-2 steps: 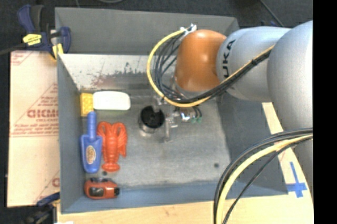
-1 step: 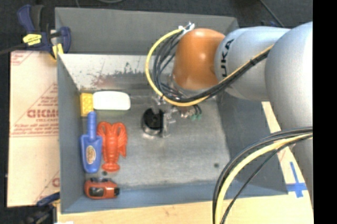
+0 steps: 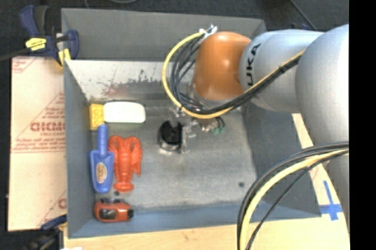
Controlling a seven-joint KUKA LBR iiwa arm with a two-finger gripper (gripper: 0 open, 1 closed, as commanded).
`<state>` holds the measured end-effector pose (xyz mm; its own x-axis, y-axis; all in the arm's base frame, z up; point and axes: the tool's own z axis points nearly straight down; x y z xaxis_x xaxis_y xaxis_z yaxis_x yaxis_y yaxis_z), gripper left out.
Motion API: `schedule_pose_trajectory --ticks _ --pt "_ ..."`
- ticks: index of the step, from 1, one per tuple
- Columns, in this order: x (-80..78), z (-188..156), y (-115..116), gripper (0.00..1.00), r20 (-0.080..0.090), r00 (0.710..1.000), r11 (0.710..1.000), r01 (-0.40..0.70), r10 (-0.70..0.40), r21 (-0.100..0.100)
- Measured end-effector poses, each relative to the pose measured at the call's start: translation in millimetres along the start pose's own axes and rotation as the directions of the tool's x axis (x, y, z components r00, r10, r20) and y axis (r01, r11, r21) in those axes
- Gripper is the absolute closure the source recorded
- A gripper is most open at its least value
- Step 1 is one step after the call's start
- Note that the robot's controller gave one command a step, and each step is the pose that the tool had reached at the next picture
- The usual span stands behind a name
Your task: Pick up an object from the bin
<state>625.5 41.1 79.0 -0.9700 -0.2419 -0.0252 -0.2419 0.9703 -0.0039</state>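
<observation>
**Arm Low in Bin, Grasp Unconfirmed**

The tool (image 3: 178, 136) hangs low at the centre of the grey bin (image 3: 205, 184), against a small dark round object (image 3: 169, 134). Whether it is clenched or released cannot be told. A red lobster toy (image 3: 126, 162) lies well apart at left. The grasp step appears to be in hand. Next comes a sure grip, then a straight lift.

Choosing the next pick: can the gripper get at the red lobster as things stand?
Probably yes: bare bin floor lies between the gripper and the red lobster, though the blue scoop lies close along its far side.
</observation>
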Motion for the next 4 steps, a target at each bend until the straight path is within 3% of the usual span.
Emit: schedule_pose_trajectory --ticks 1,2,3,4 --pt "0.9 -58.8 -24.0 1.00 -0.021 1.000 1.000 0.010 -0.010 -0.004" --pt "0.9 -58.8 -23.9 1.00 -0.021 1.000 1.000 0.009 -0.009 -0.004" --pt "-0.5 -111.7 -41.1 1.00 -0.027 1.000 1.000 0.006 -0.006 -0.004" --pt "21.3 -178.9 -41.1 1.00 -0.026 1.000 1.000 -0.012 0.012 -0.003"
